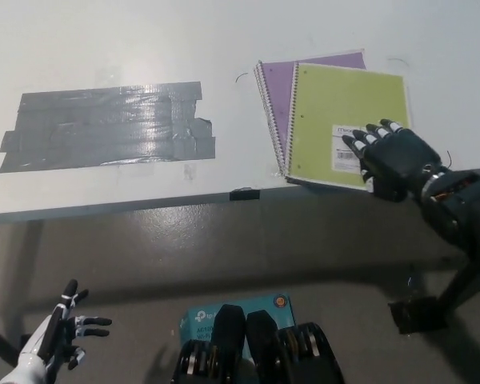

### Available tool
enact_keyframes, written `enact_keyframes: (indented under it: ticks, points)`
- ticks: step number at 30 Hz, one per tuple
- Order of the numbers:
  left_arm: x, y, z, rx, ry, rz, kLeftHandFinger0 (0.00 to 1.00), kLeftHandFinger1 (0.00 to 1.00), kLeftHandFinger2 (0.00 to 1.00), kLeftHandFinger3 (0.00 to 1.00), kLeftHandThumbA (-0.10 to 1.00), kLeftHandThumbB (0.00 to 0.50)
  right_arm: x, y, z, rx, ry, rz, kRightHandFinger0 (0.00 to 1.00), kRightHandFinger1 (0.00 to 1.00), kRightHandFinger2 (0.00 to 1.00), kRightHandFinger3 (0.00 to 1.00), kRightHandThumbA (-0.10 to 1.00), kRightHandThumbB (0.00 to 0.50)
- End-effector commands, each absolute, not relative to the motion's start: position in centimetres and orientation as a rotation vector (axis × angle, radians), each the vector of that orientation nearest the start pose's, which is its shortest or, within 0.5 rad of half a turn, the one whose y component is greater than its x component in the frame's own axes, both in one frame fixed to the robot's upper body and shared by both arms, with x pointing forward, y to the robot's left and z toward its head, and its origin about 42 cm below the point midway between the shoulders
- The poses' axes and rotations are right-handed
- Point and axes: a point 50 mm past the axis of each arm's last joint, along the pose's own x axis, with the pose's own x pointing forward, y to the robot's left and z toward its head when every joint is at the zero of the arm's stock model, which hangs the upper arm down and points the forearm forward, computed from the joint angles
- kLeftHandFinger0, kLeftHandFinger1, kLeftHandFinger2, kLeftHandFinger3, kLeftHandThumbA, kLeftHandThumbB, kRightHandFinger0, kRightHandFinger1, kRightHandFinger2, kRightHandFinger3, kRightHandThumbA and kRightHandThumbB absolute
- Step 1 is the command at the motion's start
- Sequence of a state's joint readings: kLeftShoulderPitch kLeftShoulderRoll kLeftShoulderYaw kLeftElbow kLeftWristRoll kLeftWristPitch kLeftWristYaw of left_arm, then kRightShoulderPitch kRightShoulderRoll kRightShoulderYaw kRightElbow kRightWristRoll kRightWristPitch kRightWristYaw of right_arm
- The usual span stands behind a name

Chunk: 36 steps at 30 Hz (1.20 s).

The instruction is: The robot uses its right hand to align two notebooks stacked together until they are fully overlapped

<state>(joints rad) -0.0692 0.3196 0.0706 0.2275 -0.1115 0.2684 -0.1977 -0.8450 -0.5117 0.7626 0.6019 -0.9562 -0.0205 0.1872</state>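
Our black right hand [394,158] lies flat with its fingers spread on the near right corner of the green notebook [344,120], palm pressing down and gripping nothing; we judge that flat contact lets friction drag and swivel the cover without lifting it. The green notebook lies directly under and ahead of the hand, its spiral edge on the far side from the palm, toward our left. Beneath it the purple notebook [277,90] shows as a strip beyond that spiral edge and a thin band past the green cover's far edge, so the two are not yet fully overlapped: the top book sits offset toward the hand's side and slightly nearer us. Both lie on the white table [144,40] close to its front edge, just in front of the wrist, which probably explains why the arm reaches up over that edge. To finish, we reckon the hand should slide the green cover away from itself, leftward and a touch forward, until the spirals meet. Well to the left of the hand, a patch of grey tape [104,126] is stuck to the tabletop. Our white left hand [56,340] rests below table level, far to the left and nearer us, fingers apart and empty.
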Motion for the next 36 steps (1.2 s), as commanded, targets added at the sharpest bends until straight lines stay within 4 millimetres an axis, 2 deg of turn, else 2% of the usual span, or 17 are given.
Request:
enact_keyframes:
  ticks: [1, 7, 10, 13, 15, 20, 21, 23, 25, 26, 27, 28, 30, 32, 34, 35, 36]
  points:
    - [30.4, 35.4, 7.6, 0.173, 0.345, -0.078, 0.52, 0.60, 0.59, 1.00, 1.00, 0.500, 49.9, -26.7, 19.7, -2.061, -0.178, 0.681, 1.00, 1.00, 1.00, 1.00, 1.00, 0.500]
    - [30.4, 35.3, 7.7, 0.195, 0.353, -0.081, 0.51, 0.62, 0.62, 1.00, 1.00, 0.500, 50.6, -25.7, 21.0, -2.054, -0.260, 0.609, 1.00, 1.00, 1.00, 1.00, 1.00, 0.457]
    - [30.4, 35.3, 7.6, 0.190, 0.352, -0.085, 0.52, 0.62, 0.61, 1.00, 1.00, 0.500, 50.6, -24.2, 21.4, -1.965, -0.283, 0.526, 1.00, 1.00, 1.00, 1.00, 1.00, 0.378]
    - [30.3, 35.2, 7.6, 0.193, 0.349, -0.088, 0.51, 0.62, 0.61, 1.00, 1.00, 0.500, 50.6, -23.5, 21.5, -1.943, -0.300, 0.503, 1.00, 1.00, 1.00, 1.00, 1.00, 0.325]
    - [30.3, 35.2, 7.6, 0.196, 0.343, -0.087, 0.50, 0.61, 0.61, 1.00, 1.00, 0.500, 50.6, -22.5, 22.0, -1.915, -0.323, 0.476, 1.00, 1.00, 1.00, 1.00, 1.00, 0.320]
    - [30.1, 35.3, 7.4, 0.208, 0.348, -0.082, 0.49, 0.60, 0.61, 1.00, 1.00, 0.500, 50.5, -20.8, 23.9, -1.804, -0.453, 0.316, 1.00, 1.00, 1.00, 1.00, 1.00, 0.208]
    - [30.1, 35.3, 7.4, 0.206, 0.346, -0.080, 0.49, 0.60, 0.61, 1.00, 1.00, 0.500, 50.6, -20.6, 25.1, -1.766, -0.474, 0.285, 1.00, 1.00, 1.00, 1.00, 0.96, 0.167]
    - [30.0, 35.3, 7.4, 0.192, 0.352, -0.076, 0.51, 0.61, 0.60, 1.00, 1.00, 0.500, 51.0, -20.7, 27.0, -1.711, -0.551, 0.200, 0.85, 1.00, 1.00, 1.00, 0.72, 0.137]
    - [30.0, 35.4, 7.3, 0.192, 0.350, -0.080, 0.50, 0.59, 0.59, 1.00, 1.00, 0.500, 51.4, -21.0, 28.6, -1.687, -0.568, 0.151, 0.75, 0.96, 0.88, 1.00, 0.65, 0.105]
    - [30.0, 35.4, 7.3, 0.204, 0.348, -0.080, 0.50, 0.59, 0.59, 1.00, 1.00, 0.500, 51.5, -21.1, 29.3, -1.678, -0.597, 0.120, 0.69, 0.89, 0.80, 0.99, 0.58, 0.112]
    - [30.0, 35.3, 7.3, 0.198, 0.349, -0.079, 0.47, 0.58, 0.58, 1.00, 1.00, 0.500, 51.6, -21.3, 30.0, -1.677, -0.615, 0.098, 0.61, 0.81, 0.74, 0.96, 0.56, 0.107]
    - [30.0, 35.3, 7.3, 0.197, 0.348, -0.077, 0.47, 0.58, 0.58, 1.00, 1.00, 0.500, 51.9, -21.6, 30.9, -1.683, -0.647, 0.063, 0.54, 0.72, 0.64, 0.92, 0.55, 0.136]
    - [30.0, 35.3, 7.4, 0.190, 0.346, -0.075, 0.49, 0.58, 0.60, 1.00, 1.00, 0.500, 52.4, -21.8, 32.3, -1.694, -0.670, 0.024, 0.44, 0.61, 0.55, 0.90, 0.53, 0.133]
    - [30.0, 35.3, 7.4, 0.188, 0.350, -0.073, 0.49, 0.58, 0.60, 1.00, 1.00, 0.500, 52.6, -21.9, 33.3, -1.674, -0.665, 0.005, 0.45, 0.61, 0.56, 0.90, 0.53, 0.119]
    - [29.9, 35.2, 7.5, 0.190, 0.349, -0.073, 0.48, 0.58, 0.60, 1.00, 1.00, 0.500, 52.8, -21.8, 34.0, -1.647, -0.660, -0.029, 0.51, 0.65, 0.59, 0.90, 0.52, 0.134]
    - [29.9, 35.2, 7.5, 0.191, 0.347, -0.077, 0.50, 0.59, 0.60, 1.00, 1.00, 0.500, 53.2, -21.3, 34.9, -1.631, -0.632, -0.080, 0.59, 0.69, 0.63, 0.89, 0.55, 0.130]
    - [29.9, 35.2, 7.5, 0.196, 0.343, -0.079, 0.50, 0.58, 0.59, 1.00, 1.00, 0.500, 53.2, -21.0, 35.0, -1.598, -0.616, -0.095, 0.57, 0.68, 0.63, 0.88, 0.52, 0.148]
